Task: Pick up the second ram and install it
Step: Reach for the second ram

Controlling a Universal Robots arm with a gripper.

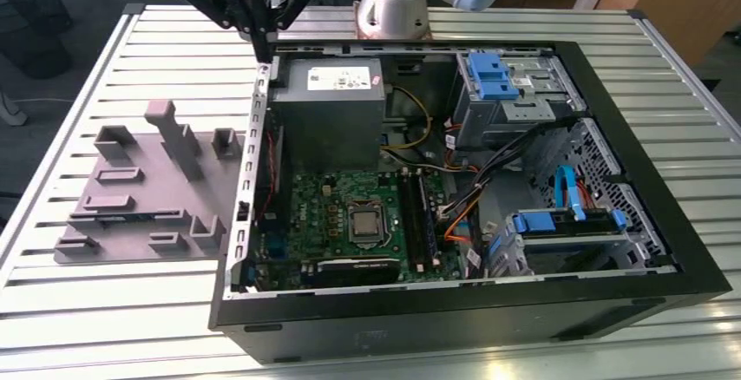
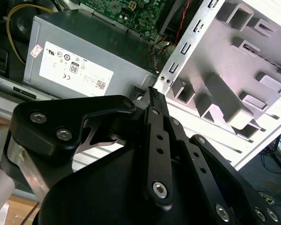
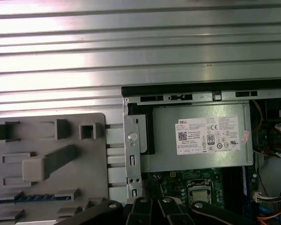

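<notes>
While the slatted metal table (image 1: 93, 311) carries the open computer case (image 1: 648, 250) mid-frame, the grey holder (image 1: 127, 180) lies at the exterior view's left. The gripper (image 1: 267, 46) hangs upper left, jaws pinched together and empty. In the first wrist view, the second ram (image 3: 23, 198) sits in a holder slot.

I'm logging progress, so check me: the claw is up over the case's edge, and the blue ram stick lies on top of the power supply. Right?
Not quite. The blue ram stick lies in a slot of the grey tray beside the case, not on the power supply, as the first wrist view shows. The claw is up over the case's edge.
</notes>
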